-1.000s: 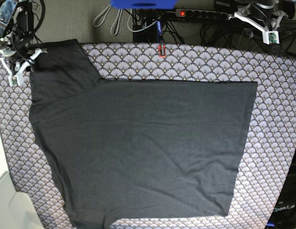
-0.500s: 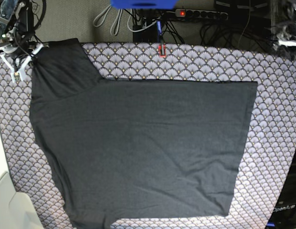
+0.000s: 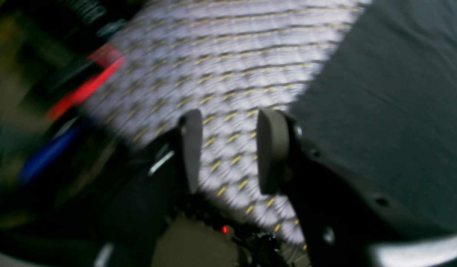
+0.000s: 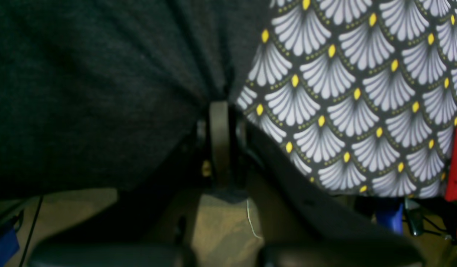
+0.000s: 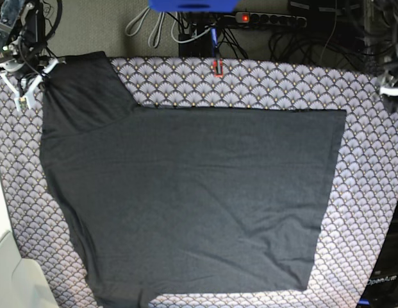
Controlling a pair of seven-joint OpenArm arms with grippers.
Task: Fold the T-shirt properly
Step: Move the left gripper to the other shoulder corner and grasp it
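Right gripper (image 4: 221,111): I read its jaws as clenched on the T-shirt (image 5: 186,199). In the right wrist view the pads are pressed together with no gap, and the dark fabric gathers into creases that run into the pinch point. The grasp sits on the edge of the shirt, right where the cloth meets the scallop-patterned tablecloth (image 4: 361,92).

Left gripper (image 3: 228,152): I read its jaws as released. In the left wrist view, which is motion-blurred, the two grey pads stand apart with only tablecloth visible between them. The shirt edge lies just beside the right-hand pad in that view; whether they touch I cannot tell.

In the base view, the right gripper (image 5: 29,90) is at the far-left corner of the worktop, at the end of the sleeve. The left gripper shows only as a blurred pale shape at the right edge of that view, beside the tablecloth and apart from the shirt.

The T-shirt lies spread flat on the worktop and covers most of the tablecloth (image 5: 372,192). One sleeve extends toward the far left. Its straight edges are toward the far side and the right.

A red clip (image 5: 216,67) sits at the far edge of the tablecloth, near the middle. Cables and a power strip (image 5: 272,19) lie beyond it.
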